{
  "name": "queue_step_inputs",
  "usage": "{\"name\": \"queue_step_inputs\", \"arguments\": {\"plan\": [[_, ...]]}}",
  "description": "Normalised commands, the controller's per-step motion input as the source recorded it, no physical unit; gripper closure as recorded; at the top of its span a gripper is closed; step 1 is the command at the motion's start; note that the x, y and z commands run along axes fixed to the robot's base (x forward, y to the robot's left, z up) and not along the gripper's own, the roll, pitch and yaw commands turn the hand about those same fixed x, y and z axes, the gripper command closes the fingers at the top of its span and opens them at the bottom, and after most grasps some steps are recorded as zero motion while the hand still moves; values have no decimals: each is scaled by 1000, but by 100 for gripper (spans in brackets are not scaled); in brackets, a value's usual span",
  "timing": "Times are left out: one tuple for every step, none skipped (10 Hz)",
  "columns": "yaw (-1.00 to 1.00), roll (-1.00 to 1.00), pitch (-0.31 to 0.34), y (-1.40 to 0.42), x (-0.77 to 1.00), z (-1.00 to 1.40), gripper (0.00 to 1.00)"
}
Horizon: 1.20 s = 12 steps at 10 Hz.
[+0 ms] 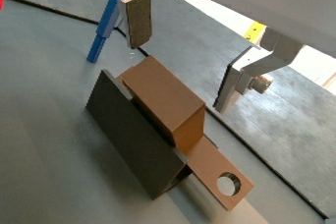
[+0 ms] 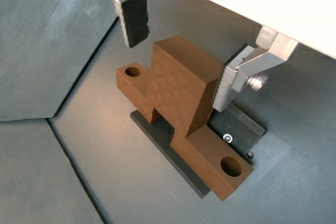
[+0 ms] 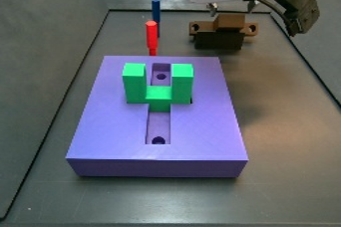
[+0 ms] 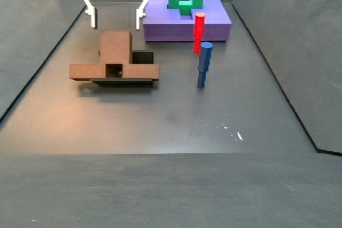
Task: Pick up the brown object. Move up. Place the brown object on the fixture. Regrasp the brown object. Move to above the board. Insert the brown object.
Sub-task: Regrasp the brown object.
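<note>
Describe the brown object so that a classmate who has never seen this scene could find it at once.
Start at the big purple board, then look past its far end to the dark fixture under the open gripper. The brown object lies across it: the only brown piece, unlike the upright red peg and blue peg.

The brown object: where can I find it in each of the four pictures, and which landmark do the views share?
Wrist view: the brown object lies centrally, over the fixture.
Wrist view: brown object central, between the open gripper fingers, untouched.
Side view: top right, behind the board.
Side view: left of centre, below the gripper.
Shared landmark: the fixture beneath it.
</note>
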Motion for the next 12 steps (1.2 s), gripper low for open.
{"name": "queue_step_inputs", "arguments": {"plan": [[246,209,0,-29,0,-106,0],[297,126,0,-20,54,-83,0],[323,126,0,-40,89,-80,0],[334,114,0,-31,103,-77,0],[309,63,0,-46,91,-77,0],[209,6,0,-83,129,-60,0],[177,9,0,-77,94,-69,0],[157,0,0,-43,140,-3,0],[0,14,0,0,0,0,0],[0,0,0,31,0,0,0],[0,0,200,0,137,-40,0],[0,0,474,0,269,-20,0]]}}
